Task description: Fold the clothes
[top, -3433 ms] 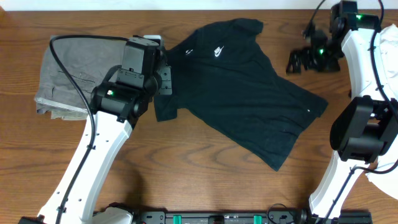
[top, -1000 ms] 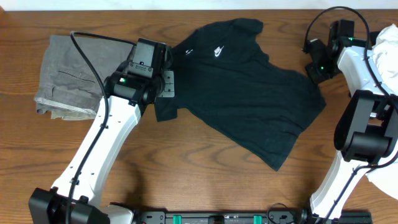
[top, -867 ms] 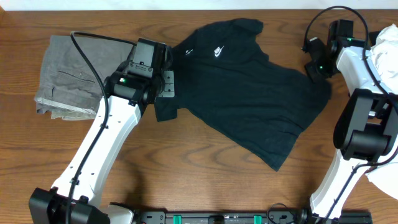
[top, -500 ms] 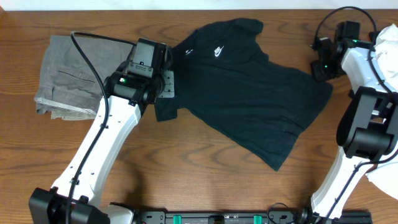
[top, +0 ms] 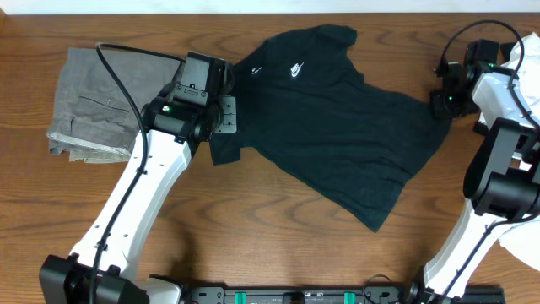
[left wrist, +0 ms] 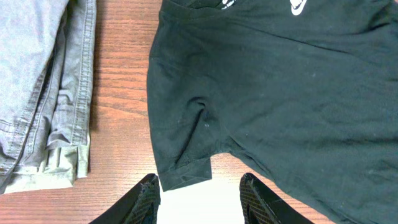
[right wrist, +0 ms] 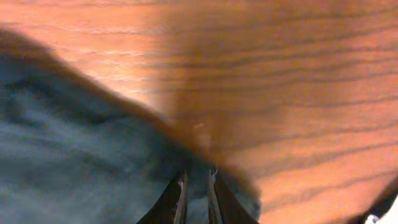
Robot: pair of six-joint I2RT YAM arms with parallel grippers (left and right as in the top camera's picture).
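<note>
Slipping risk at tee [top: 337, 127] corner

Tee lies spread, skewed, on table [top: 278, 253]. R claw [right wrist: 196, 177] clenched on its right edge, thin bite. L claw [left wrist: 198, 186] released over sleeve [left wrist: 186, 168]. Risk: one-sided pull drags tee askew, or cloth slips out.

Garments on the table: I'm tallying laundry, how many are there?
3: black T-shirt spread mid-table, grey trousers folded at far left, white garment at the right edge, partly out of frame; more may be hidden.
</note>
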